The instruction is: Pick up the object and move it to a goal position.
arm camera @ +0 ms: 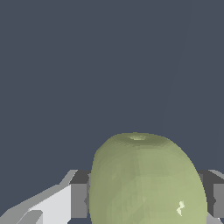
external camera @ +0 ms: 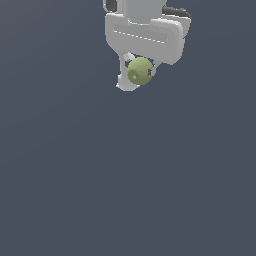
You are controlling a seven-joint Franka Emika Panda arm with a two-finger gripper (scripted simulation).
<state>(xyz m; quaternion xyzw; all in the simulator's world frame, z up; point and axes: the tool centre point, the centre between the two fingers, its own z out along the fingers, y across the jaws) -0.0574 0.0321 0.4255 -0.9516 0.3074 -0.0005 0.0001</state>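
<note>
ball [external camera: 139, 71] between tool [external camera: 138, 75] fingers | touching both | tool body directly above ball

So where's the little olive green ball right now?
The small olive yellow-green ball sits near the top centre of the exterior view, clamped between the fingers of the white hand, with only plain dark background around it.

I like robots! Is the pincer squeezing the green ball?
Yes. The pincer is shut on the green ball; fingers press both its sides.

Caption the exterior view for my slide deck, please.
White gripper shut on a small olive ball.
</note>
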